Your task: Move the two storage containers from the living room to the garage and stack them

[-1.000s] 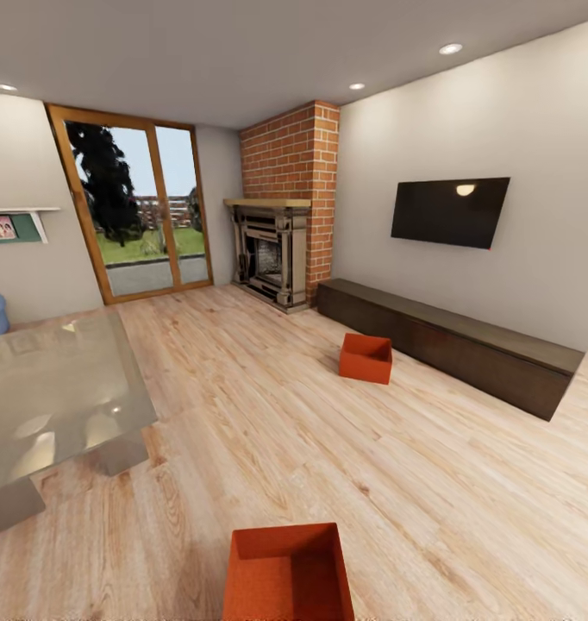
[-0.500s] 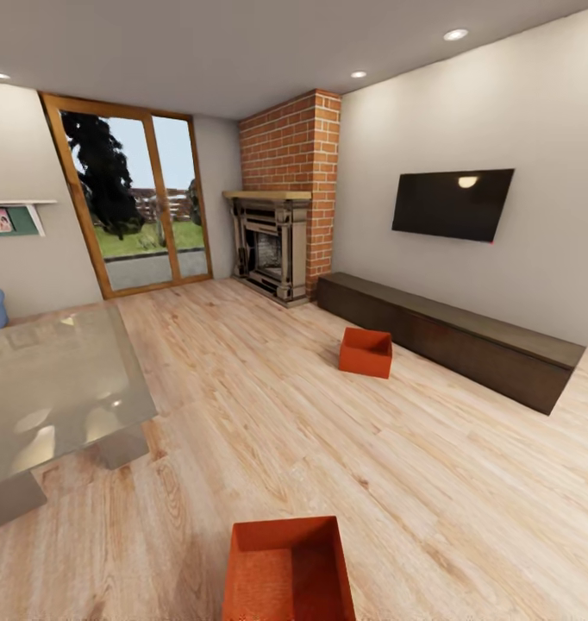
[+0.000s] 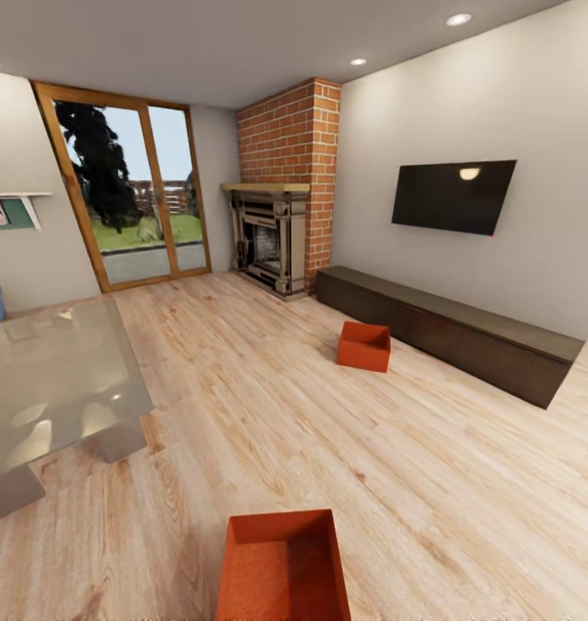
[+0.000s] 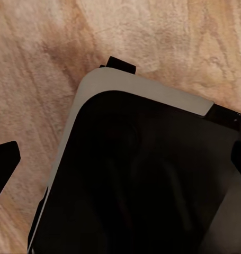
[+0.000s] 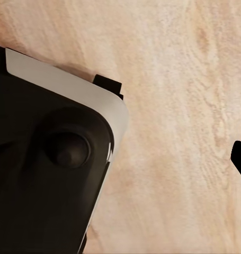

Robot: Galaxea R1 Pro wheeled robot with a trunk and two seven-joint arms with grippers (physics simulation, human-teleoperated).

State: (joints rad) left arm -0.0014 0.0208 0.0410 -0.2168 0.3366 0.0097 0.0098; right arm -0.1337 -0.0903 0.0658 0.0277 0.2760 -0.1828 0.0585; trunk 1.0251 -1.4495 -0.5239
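Orange-red near container [image 3: 281, 565] cropped, far container [image 3: 364, 346] whole

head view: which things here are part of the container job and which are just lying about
Part of the job:
- near storage container on the wood floor
- far storage container, beside the dark low cabinet

Just there:
- glass table
- brick fireplace
- wall TV
- glass doors

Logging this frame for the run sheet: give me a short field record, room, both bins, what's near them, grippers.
room: living room, wood plank floor
near container: on floor at the head view's bottom edge, open side up, looks empty
far container: on floor just before the dark low cabinet
landmarks: brick fireplace, wall TV, glass table
grippers: both open and empty
task progress: neither container picked up
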